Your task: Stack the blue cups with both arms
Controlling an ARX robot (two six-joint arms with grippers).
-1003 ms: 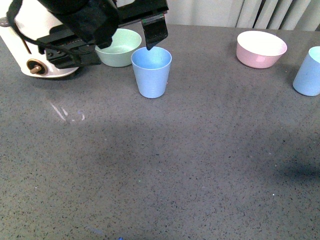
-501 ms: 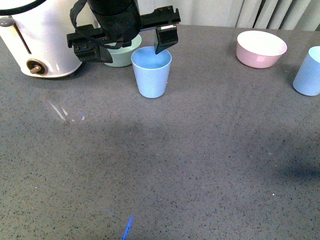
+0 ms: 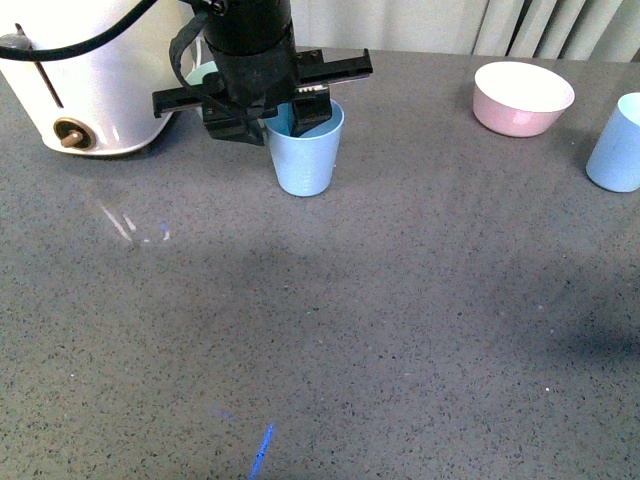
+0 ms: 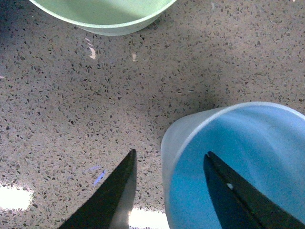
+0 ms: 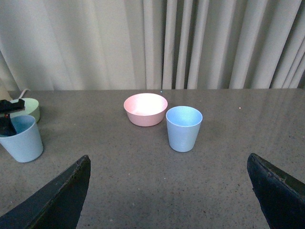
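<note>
The left gripper point(image 4: 169, 155) was open around the wall of one cup point(image 3: 305, 160), one finger inside and one outside (neither pressing it). The right gripper point(image 5: 167, 162) was wide open and empty. The other cup point(image 3: 615, 145) stood far to the right.

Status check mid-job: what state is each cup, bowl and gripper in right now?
First blue cup: upright, unstacked, not yet gripped.
Second blue cup: upright, empty, untouched.
Left gripper: open, one finger inside the first blue cup, one outside.
Right gripper: wide open, holding nothing.
Pink bowl: upright, empty.
Green bowl: upright, looks empty.
</note>
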